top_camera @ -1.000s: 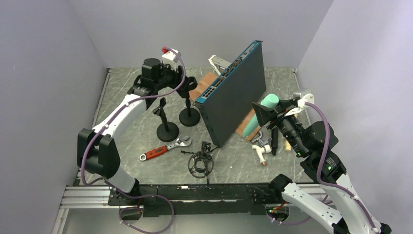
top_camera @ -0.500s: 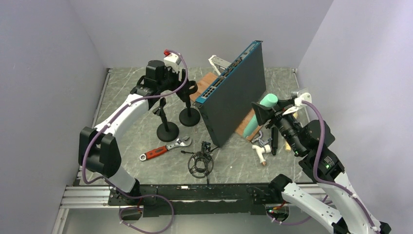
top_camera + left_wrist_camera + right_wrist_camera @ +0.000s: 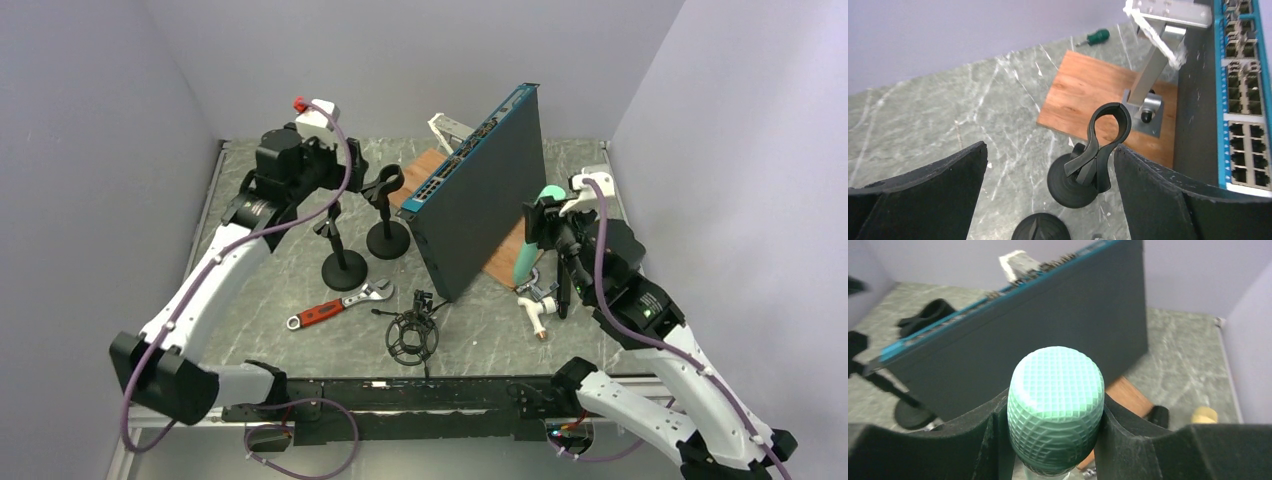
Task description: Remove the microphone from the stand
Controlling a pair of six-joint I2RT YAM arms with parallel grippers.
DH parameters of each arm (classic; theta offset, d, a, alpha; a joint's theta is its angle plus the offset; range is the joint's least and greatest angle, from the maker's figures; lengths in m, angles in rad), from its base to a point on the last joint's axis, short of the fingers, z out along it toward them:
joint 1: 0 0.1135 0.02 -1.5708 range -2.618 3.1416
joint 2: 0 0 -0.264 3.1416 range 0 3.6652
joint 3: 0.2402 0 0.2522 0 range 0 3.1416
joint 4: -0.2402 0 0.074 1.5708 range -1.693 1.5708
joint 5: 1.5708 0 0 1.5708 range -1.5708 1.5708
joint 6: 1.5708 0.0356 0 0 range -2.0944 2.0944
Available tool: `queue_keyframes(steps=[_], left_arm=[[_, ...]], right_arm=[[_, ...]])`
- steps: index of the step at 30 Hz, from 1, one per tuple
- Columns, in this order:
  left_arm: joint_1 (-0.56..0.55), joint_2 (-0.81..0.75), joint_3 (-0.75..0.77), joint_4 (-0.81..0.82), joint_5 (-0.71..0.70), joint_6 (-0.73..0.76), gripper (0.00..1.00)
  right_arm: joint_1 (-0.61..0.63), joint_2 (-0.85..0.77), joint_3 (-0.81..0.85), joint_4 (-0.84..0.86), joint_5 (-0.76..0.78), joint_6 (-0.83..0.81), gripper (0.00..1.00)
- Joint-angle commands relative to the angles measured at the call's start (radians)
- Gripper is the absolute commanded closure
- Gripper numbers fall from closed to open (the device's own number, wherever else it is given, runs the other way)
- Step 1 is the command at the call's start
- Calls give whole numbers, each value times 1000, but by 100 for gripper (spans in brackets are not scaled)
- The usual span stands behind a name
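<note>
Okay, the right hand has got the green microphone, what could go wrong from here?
The right hand grips the microphone near its rounded head, with the body hanging below, so it may slip out. The tilted network switch stands close beside it; a careless swing might knock it over.

White shells and black joints on left arm and right arm. Purple cable along each. White wrist camera, red connector. Broad matte-black fingers, pale-flecked at edges.
</note>
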Motion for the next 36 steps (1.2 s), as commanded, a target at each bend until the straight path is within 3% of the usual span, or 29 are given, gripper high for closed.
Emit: queue_keyframes(steps=[1,6,12,16,23,26,31,36], left_arm=[[-3,-94,-27,24,-101,-6,1],[-3,-129,-45,38,-114,-18,1],[-5,-108,-22,4,-111,-24,4],[-4,-116,-24,9,-91,-36,4],[-5,-126,-30,15,-73,-46,4],[-5,-114,-21,1,-79,-44,4],[-5,-98,-28,9,-77,-50,4],[-5,-86,-25,5,-55,-59,5]], right_arm=[[-1,64,53,-68,268,48,100],[-58,187,63,-117,457,46,100],[-286,298,94,-146,355,77,100],[-445,372,117,-147,114,150,100],[-726,565,91,-60,-464,356,100],[-765,648,86,-13,-566,413,100],[-788,758,128,22,-535,411,100],[-800,931,414,-160,-288,258,100]])
